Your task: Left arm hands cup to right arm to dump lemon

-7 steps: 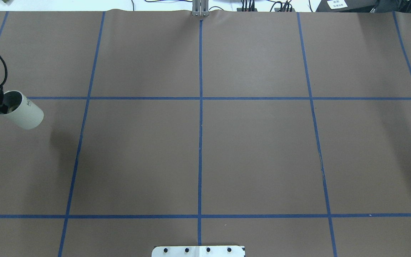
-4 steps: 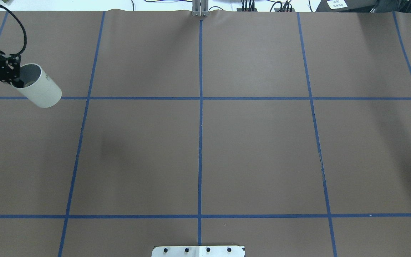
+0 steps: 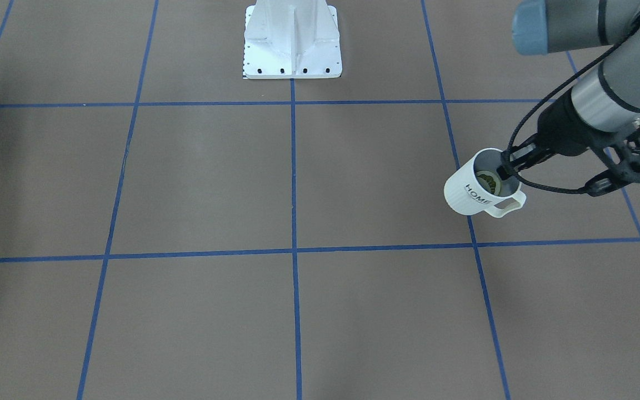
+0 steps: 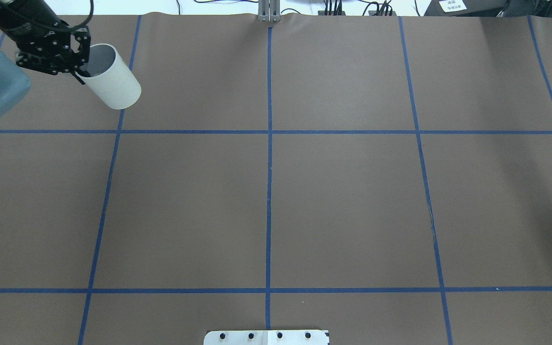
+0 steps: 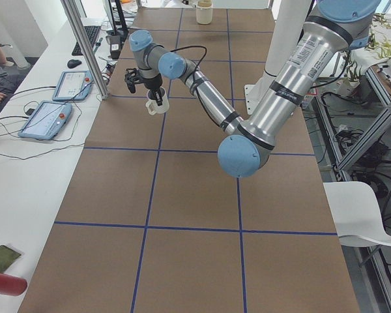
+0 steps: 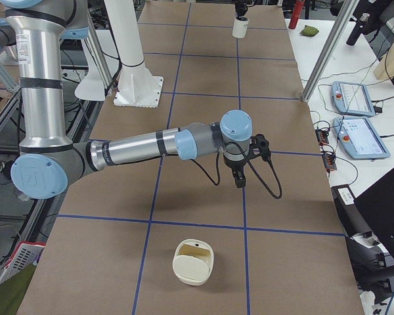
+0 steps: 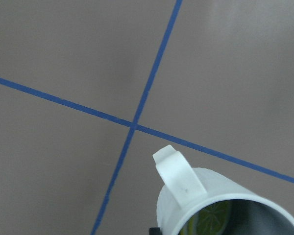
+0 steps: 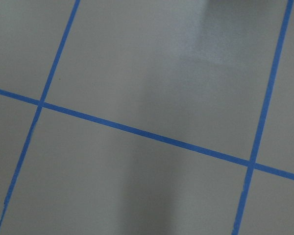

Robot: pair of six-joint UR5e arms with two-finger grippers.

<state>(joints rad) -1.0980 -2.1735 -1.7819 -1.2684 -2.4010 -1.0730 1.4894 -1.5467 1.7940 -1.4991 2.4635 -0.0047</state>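
Front-facing view: left gripper [image 3: 506, 168] clamps the tilted HOME mug [image 3: 463, 188] by its rim, aloft; lemon slice [image 3: 488, 181] inside. Right gripper [image 6: 240, 178]: cannot tell its opening.

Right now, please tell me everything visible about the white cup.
The cup is a small white mug, ceramic by its look, with dark HOME lettering and a squarish loop handle. It hangs tilted above the table, held at its rim by the left tool. A yellow-green lemon lies inside.

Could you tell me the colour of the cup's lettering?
Black, on the white cup; best in the front-facing view.
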